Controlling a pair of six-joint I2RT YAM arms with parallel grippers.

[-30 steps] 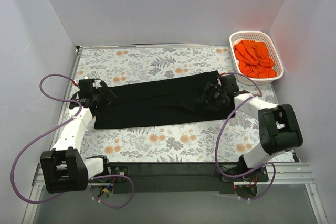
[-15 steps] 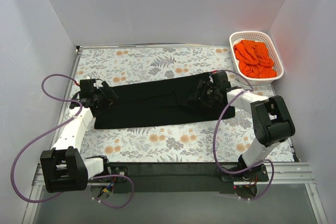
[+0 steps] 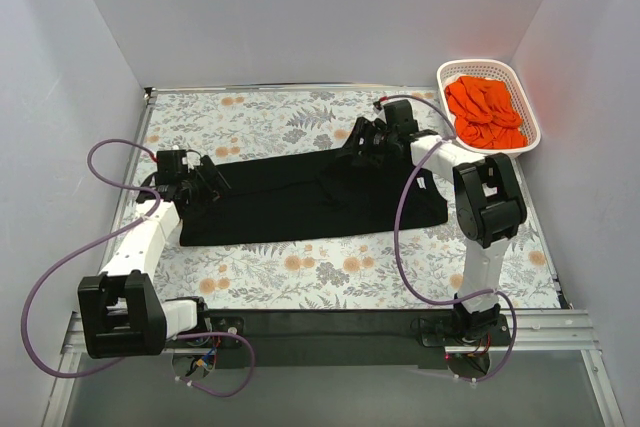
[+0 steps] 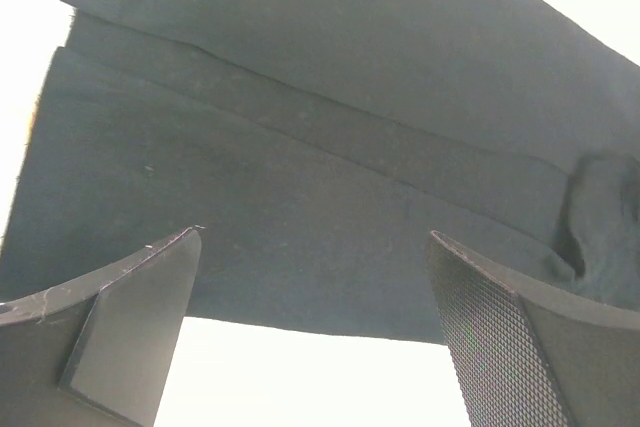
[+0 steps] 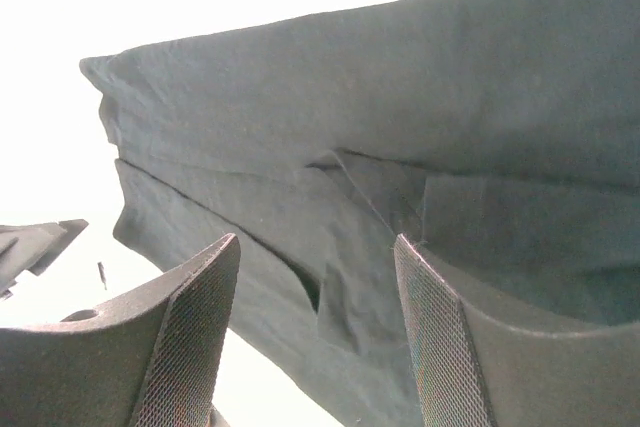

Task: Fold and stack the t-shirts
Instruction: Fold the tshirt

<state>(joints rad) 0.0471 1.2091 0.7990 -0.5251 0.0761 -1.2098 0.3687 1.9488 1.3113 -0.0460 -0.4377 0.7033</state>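
A black t-shirt [image 3: 300, 197] lies folded into a long band across the flowered table; no logo shows. My left gripper [image 3: 208, 183] is open over its left end, and the left wrist view shows the cloth [image 4: 300, 127] lying beyond and below my open left gripper [image 4: 313, 235]. My right gripper [image 3: 356, 141] is open over the shirt's far edge, right of the middle. In the right wrist view my right gripper [image 5: 316, 238] holds nothing and hangs above wrinkled black cloth [image 5: 400, 117]. Orange t-shirts [image 3: 485, 112] lie heaped in the basket.
A white lattice basket [image 3: 480, 64] stands at the table's back right corner. White walls close in the left, back and right sides. The flowered table [image 3: 300, 272] shows bare in front of and behind the shirt. Purple cables loop off both arms.
My right gripper has left the shirt's right end and moved up and left to its far edge. My left gripper has shifted slightly to the right. The shirt stays flat.
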